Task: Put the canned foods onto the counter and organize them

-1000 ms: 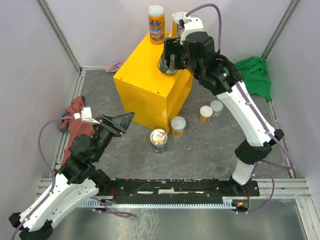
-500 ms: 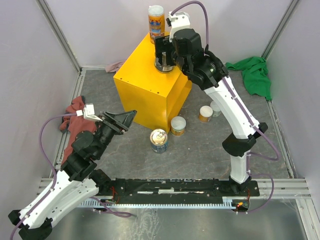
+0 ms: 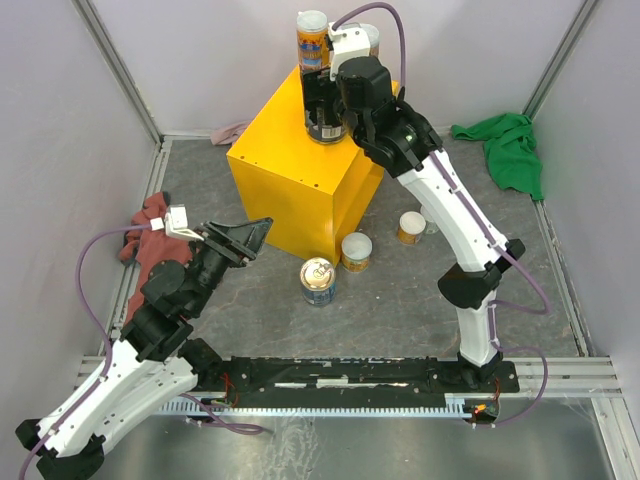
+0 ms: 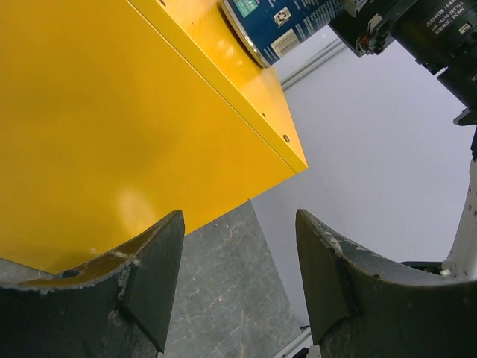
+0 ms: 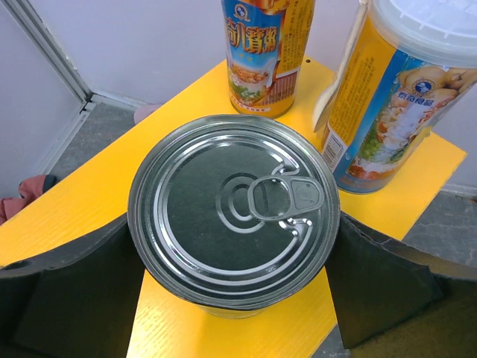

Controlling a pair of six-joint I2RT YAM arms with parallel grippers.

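The yellow counter (image 3: 290,170) stands at the back centre. My right gripper (image 3: 326,118) is shut on a wide blue can (image 3: 322,130) with a silver pull-tab top (image 5: 235,205), held upright at the counter top (image 5: 223,328). Two tall orange cans (image 5: 264,52) (image 5: 391,97) stand just behind it on the counter; from above one shows (image 3: 312,40), the other is mostly hidden by the wrist. On the floor stand another wide blue can (image 3: 318,280) and short white-lidded cans (image 3: 356,251) (image 3: 411,227). My left gripper (image 3: 248,240) is open and empty by the counter's side (image 4: 112,134).
A green cloth (image 3: 510,150) lies at the right back, a red cloth (image 3: 150,225) at the left by my left arm, a pink cloth (image 3: 230,132) behind the counter. Grey walls enclose the floor on three sides.
My right gripper has carried the wide blue can leftward and farther back over the counter top, closer to the tall orange cans. The left arm has barely shifted.
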